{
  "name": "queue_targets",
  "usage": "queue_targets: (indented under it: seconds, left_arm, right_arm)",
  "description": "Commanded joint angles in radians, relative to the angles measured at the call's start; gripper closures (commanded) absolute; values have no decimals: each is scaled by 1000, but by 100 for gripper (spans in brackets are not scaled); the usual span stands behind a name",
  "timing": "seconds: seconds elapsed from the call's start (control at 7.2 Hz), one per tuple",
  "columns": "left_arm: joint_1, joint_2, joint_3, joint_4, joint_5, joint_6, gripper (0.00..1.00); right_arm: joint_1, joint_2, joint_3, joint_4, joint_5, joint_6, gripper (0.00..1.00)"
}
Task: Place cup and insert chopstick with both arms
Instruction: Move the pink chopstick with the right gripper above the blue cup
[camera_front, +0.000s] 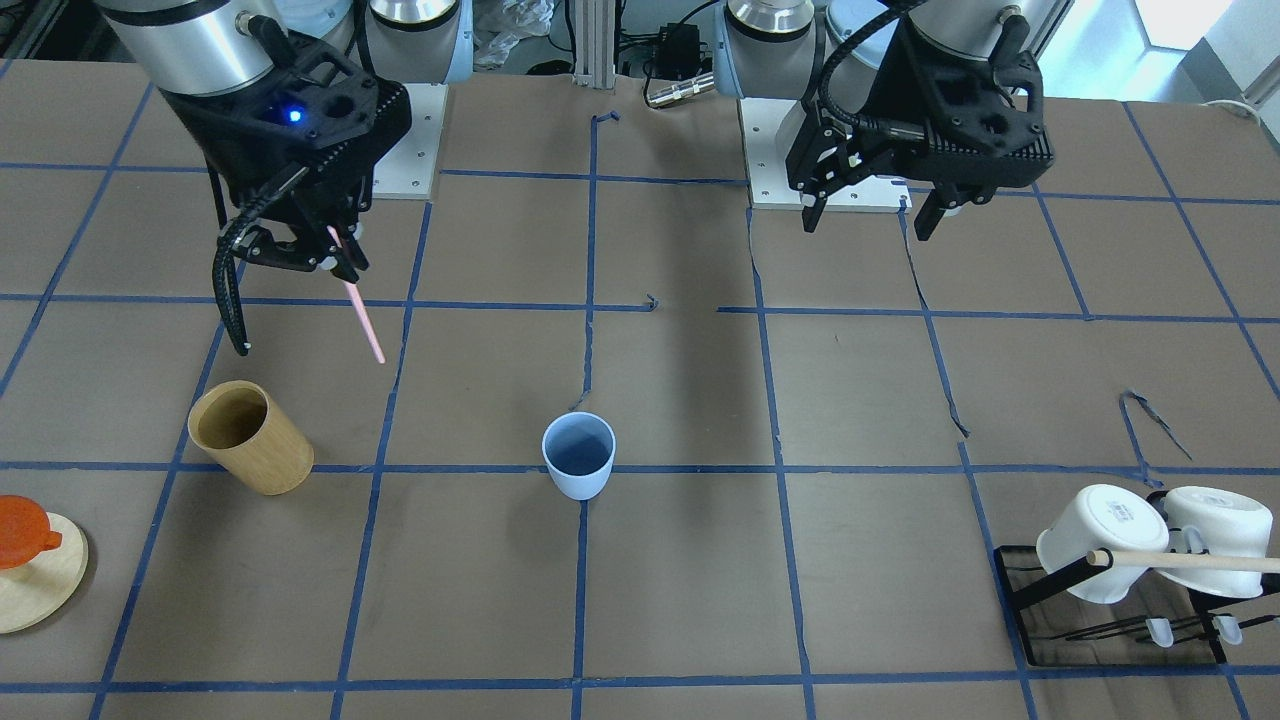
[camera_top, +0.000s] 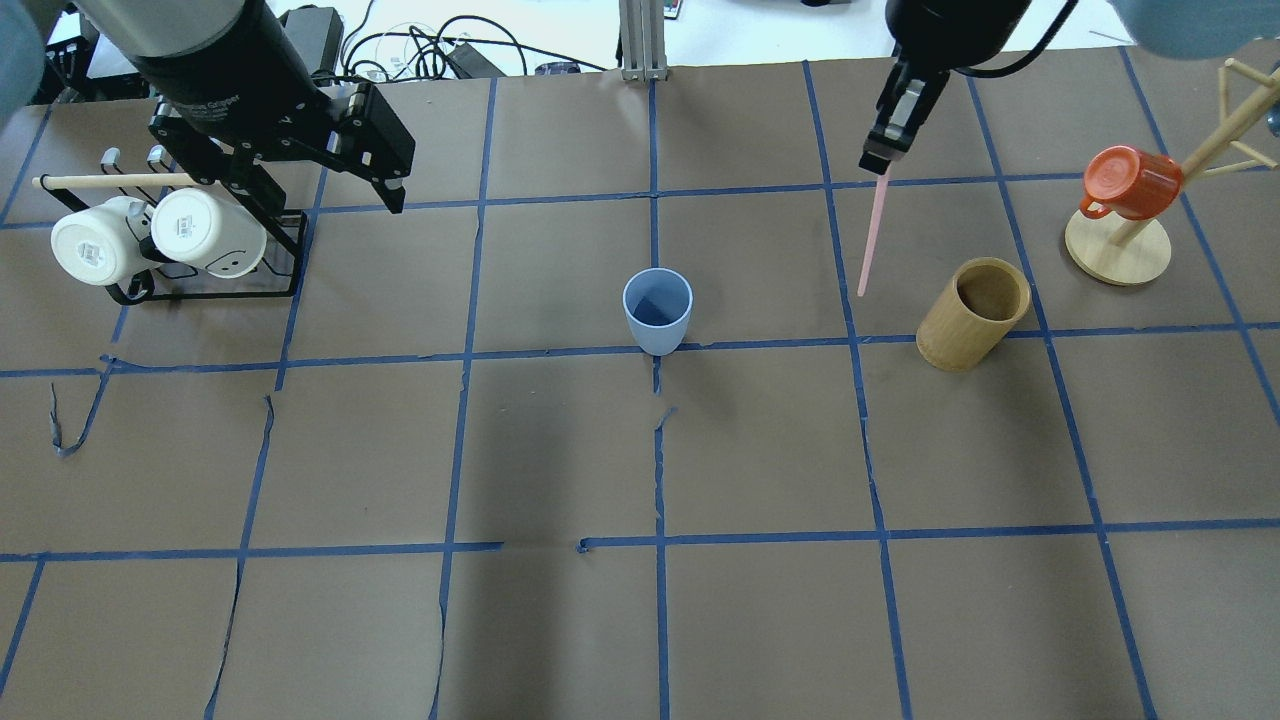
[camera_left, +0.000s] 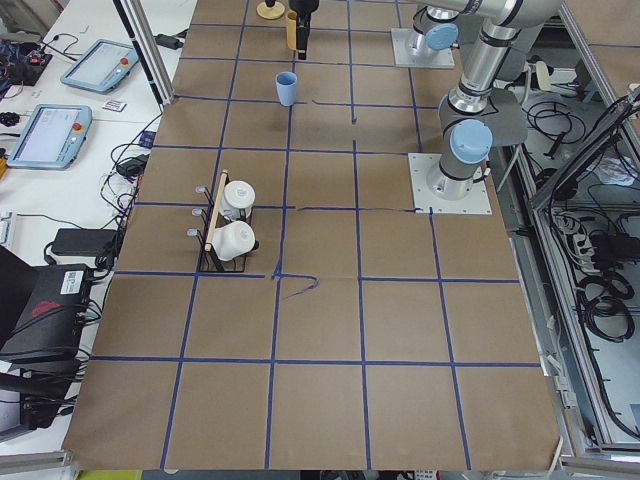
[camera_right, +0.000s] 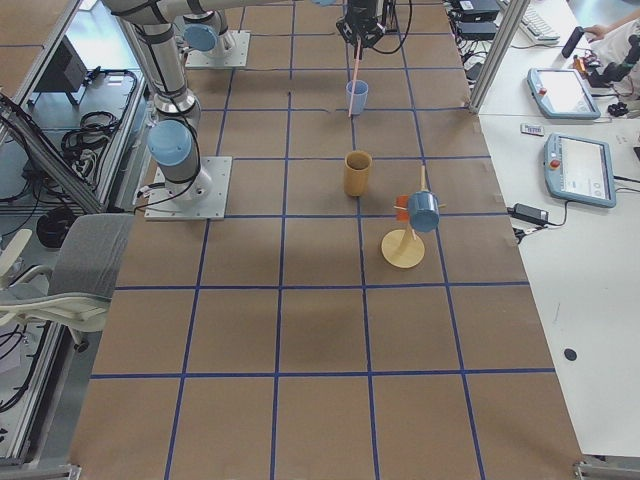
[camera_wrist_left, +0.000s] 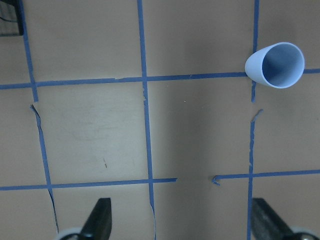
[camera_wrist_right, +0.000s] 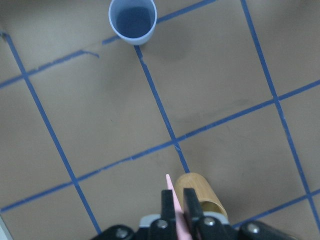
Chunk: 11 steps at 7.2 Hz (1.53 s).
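Observation:
The light blue cup (camera_top: 657, 310) stands upright and empty at the table's middle; it also shows in the front view (camera_front: 578, 455), the left wrist view (camera_wrist_left: 275, 64) and the right wrist view (camera_wrist_right: 132, 21). My right gripper (camera_top: 876, 160) is shut on the pale pink chopstick (camera_top: 871, 236), which hangs down above the table, right of the cup and apart from it; it also shows in the front view (camera_front: 362, 307). My left gripper (camera_front: 868, 210) is open and empty, high above the table well away from the mug rack, far from the cup.
A tan wooden cylinder holder (camera_top: 973, 313) stands just right of the chopstick. A black rack (camera_top: 285, 285) with two white mugs (camera_top: 155, 238) and a wooden rod is at the left. An orange mug on a wooden stand (camera_top: 1118, 250) is at the far right.

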Motion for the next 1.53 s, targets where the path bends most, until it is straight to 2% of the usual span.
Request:
queue_targets:
  seconds: [0.0, 0.14, 0.42, 0.56, 0.83, 1.39]
  left_arm:
    - [10, 14, -50, 115, -4, -4, 0]
    - [12, 12, -51, 115, -4, -1, 0]
    - [15, 14, -55, 106, 4, 1, 0]
    - [12, 20, -50, 21, 2, 1, 0]
    - [12, 28, -44, -3, -2, -5, 0]
    - [13, 40, -53, -37, -13, -79, 0]
  right_arm:
    - [105, 49, -4, -170, 39, 369, 90]
    - [161, 78, -16, -221, 39, 446, 89]
    - [184, 140, -30, -299, 54, 562, 89]
    - [199, 163, -27, -303, 56, 579, 89]
    - [203, 177, -9, -306, 54, 567, 89]
    - [203, 201, 97, -433, 51, 547, 90]
